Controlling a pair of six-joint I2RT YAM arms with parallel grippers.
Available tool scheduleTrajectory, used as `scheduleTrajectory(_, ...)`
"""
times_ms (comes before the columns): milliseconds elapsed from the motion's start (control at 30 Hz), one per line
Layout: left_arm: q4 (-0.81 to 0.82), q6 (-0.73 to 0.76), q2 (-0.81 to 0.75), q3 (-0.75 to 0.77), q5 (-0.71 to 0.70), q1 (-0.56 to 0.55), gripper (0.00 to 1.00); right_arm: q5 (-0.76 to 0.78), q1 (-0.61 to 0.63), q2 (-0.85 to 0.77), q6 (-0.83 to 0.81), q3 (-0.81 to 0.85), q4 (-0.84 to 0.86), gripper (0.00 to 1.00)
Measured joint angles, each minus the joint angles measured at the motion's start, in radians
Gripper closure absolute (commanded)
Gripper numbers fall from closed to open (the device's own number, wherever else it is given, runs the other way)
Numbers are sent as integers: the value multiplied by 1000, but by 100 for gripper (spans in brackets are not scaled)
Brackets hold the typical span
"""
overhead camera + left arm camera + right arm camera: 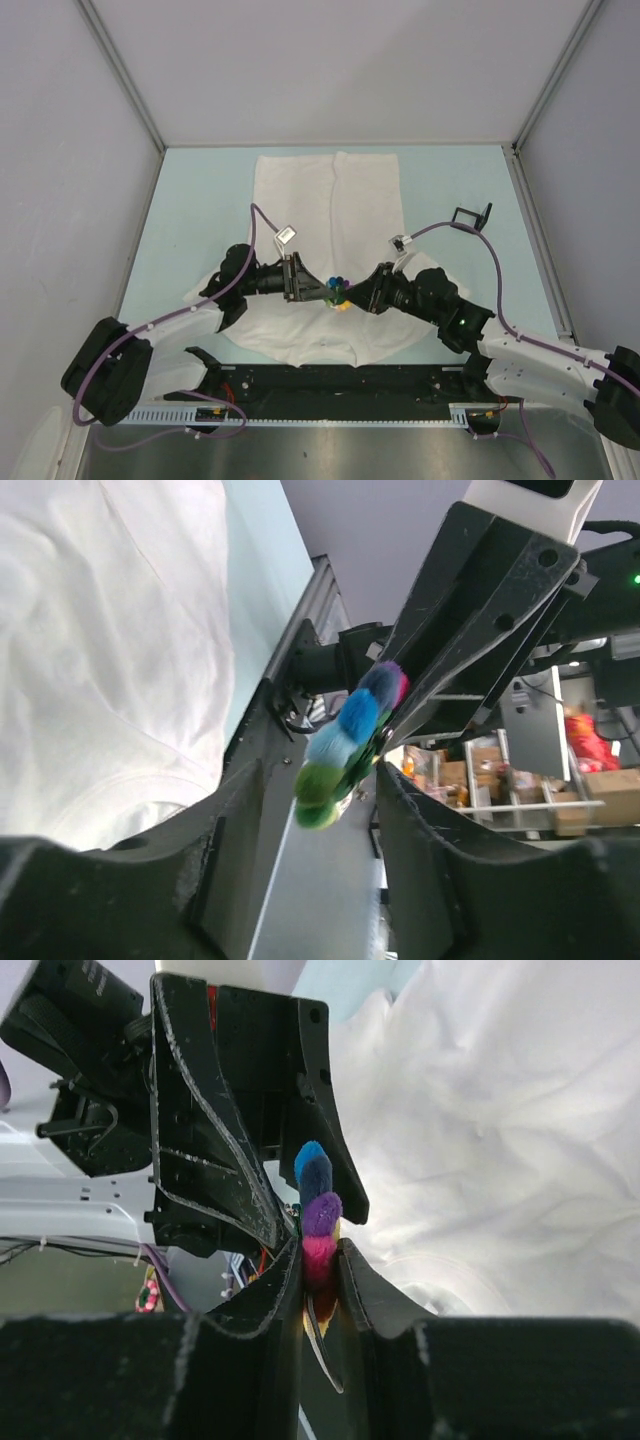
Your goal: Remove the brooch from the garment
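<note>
The white garment [330,200] lies flat on the table and shows in the left wrist view [100,630] and the right wrist view [500,1140]. The rainbow brooch [337,291] hangs above its near hem, between the two grippers. My right gripper [356,295] is shut on the brooch [320,1215], pinching its pink and red edge, and the petals stick out past the tips. My left gripper [320,290] is open. Its fingers stand wide either side of the brooch [345,745], which is close to the right finger. No cloth shows on the brooch in the wrist views.
A small black bracket [472,215] stands on the pale blue table [200,200] at the right, beyond the shirt. A black rail [330,380] runs along the near edge between the arm bases. Metal frame posts [125,75] rise at the back corners.
</note>
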Motion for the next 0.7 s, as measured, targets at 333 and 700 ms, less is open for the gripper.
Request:
scheduleTrajectory(333, -105, 91, -76, 14, -75, -1, 59, 11, -19, -22, 31, -21, 8, 100)
scheduleTrajectory(700, -34, 45, -33, 14, -60, -1, 90, -64, -67, -8, 82, -67, 97, 100)
